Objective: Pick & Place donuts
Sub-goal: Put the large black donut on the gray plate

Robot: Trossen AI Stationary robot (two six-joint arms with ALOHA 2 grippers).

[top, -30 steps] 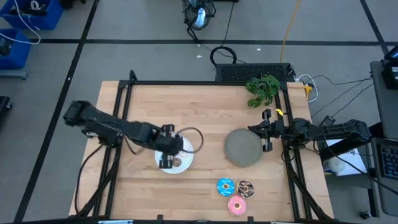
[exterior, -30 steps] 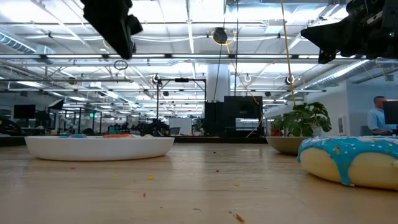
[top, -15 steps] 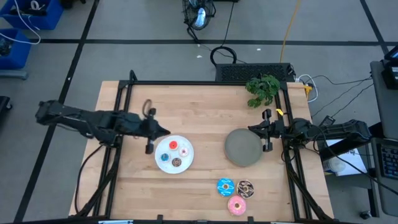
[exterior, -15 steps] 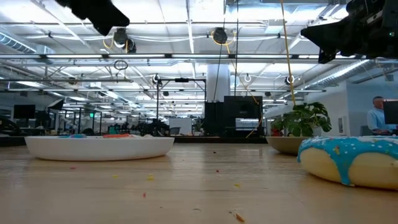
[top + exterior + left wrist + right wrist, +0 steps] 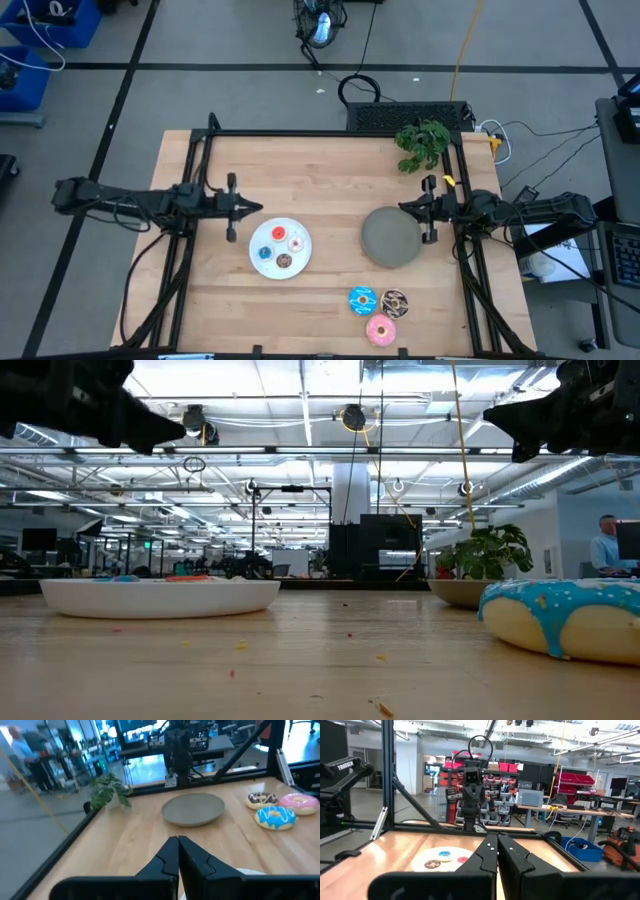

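While you look down on the table [image 5: 320,170], the grey plate [image 5: 390,237] lies bare, three larger donuts [image 5: 379,313] (blue, brown sprinkled, pink) cluster near the front edge, and the white plate [image 5: 279,248] holds four visible tiny donuts [image 5: 284,249]. Left gripper [image 5: 232,208] and right gripper [image 5: 430,210] hover with jaws clenched, empty.

Low view: blue donut [image 5: 575,615] cut off by the right edge; white plate [image 5: 160,596] rim hides all but the tops of its tiny donuts. Left wrist view: white plate only a sliver behind the fingers [image 5: 192,857]. Person [image 5: 22,750] in the room behind blurred. High view: fourth tiny donut on the plate [image 5: 281,248] discernible.
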